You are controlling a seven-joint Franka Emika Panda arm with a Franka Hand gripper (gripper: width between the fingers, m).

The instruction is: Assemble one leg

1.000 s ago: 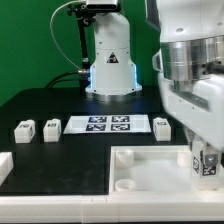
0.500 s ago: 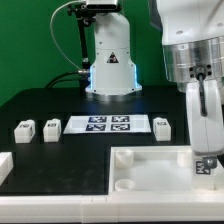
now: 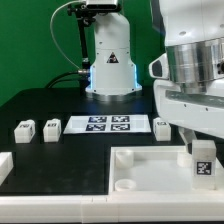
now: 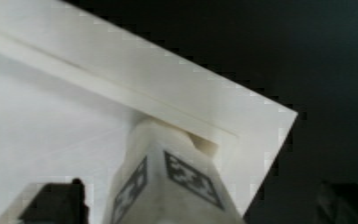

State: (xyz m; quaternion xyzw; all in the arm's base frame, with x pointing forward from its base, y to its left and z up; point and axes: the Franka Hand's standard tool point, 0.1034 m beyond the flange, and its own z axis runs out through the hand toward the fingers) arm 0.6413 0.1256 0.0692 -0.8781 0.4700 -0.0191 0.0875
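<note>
Upright, the large white panel (image 3: 150, 165) lay flat at the table's front, and at its corner on the exterior view's right the gripper (image 3: 202, 158) had released the leg (image 3: 202, 165), long axis vertical, tagged face outward

No readable text; apparently only fiducial tags on the marker board (image 3: 110, 124).

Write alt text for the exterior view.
A robot gripper has released a tagged white leg upright at the near right corner of a large white panel. Behind, three more legs flank the marker board on a black table.
</note>
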